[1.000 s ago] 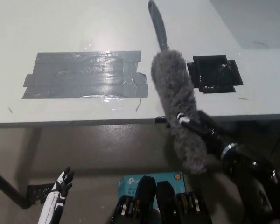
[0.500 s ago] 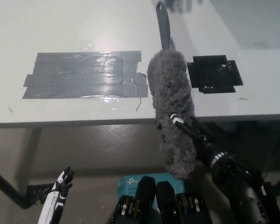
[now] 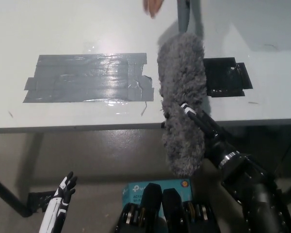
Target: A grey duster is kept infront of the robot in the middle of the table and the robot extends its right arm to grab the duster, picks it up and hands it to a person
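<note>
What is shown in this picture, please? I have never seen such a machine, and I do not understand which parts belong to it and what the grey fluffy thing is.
The picture comes from a camera on a humanoid robot's head, looking steeply down. The black arm entering from the lower right is the robot's own right arm; its right robot hand is closed on a grey duster, holding it up by the fluffy part so the handle points away, toward the top edge. There a person's hand shows, close to the handle. The white left robot hand rests at the lower left, below the table, fingers apart, holding nothing. On the white table lie a patch of grey tape and a black patch.
</note>
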Tool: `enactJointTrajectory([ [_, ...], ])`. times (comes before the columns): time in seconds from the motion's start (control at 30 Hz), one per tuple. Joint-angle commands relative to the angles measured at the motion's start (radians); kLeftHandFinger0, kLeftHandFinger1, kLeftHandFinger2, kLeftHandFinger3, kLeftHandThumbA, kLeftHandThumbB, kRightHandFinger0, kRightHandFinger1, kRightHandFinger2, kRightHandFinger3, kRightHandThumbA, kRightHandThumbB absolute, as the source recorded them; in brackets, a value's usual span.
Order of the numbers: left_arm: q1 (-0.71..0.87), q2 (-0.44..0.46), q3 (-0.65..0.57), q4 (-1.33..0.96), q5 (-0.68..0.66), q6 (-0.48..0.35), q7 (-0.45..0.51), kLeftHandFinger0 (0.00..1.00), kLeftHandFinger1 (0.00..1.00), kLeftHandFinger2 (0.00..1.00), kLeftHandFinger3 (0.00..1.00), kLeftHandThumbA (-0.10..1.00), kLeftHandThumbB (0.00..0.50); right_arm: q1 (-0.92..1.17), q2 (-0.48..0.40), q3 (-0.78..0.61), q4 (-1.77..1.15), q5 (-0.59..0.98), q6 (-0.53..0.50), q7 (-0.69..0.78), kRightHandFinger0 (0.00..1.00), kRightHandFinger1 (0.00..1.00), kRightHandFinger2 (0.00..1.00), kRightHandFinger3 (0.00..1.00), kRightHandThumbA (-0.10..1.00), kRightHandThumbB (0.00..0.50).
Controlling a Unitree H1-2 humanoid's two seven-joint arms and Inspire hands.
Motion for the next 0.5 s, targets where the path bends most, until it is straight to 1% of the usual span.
enactJointTrajectory([
  [0.0,-0.029,0.024,0.001,-0.044,0.018,-0.041,0.011,1.0,1.0,1.0,1.0,1.0,0.376,-0.076,0.021,-0.025,-0.209,0.399,0.009,-0.166,0.0,0.35,0.86,1.0,-0.1,0.116],
  [0.1,-0.027,0.021,0.005,-0.049,0.021,-0.041,0.011,1.0,1.0,1.0,1.0,1.0,0.377,-0.073,0.018,-0.022,-0.208,0.412,0.009,-0.166,0.0,0.35,0.86,1.0,-0.1,0.101],
  [0.17,-0.025,0.02,0.006,-0.051,0.02,-0.04,0.008,1.0,1.0,1.0,1.0,1.0,0.378,-0.073,0.014,-0.015,-0.208,0.419,0.009,-0.175,0.0,0.35,0.87,1.0,-0.1,0.119],
  [0.4,-0.031,0.02,0.003,-0.049,0.019,-0.041,0.011,1.0,1.0,1.0,1.0,1.0,0.374,-0.082,-0.009,0.027,-0.203,0.453,0.009,-0.203,0.0,0.34,0.85,1.0,-0.1,0.106],
  [0.47,-0.034,0.021,0.004,-0.048,0.021,-0.041,0.01,1.0,1.0,1.0,1.0,1.0,0.375,-0.083,-0.012,0.04,-0.198,0.46,0.009,-0.203,0.0,0.36,0.84,1.0,-0.1,0.103],
])
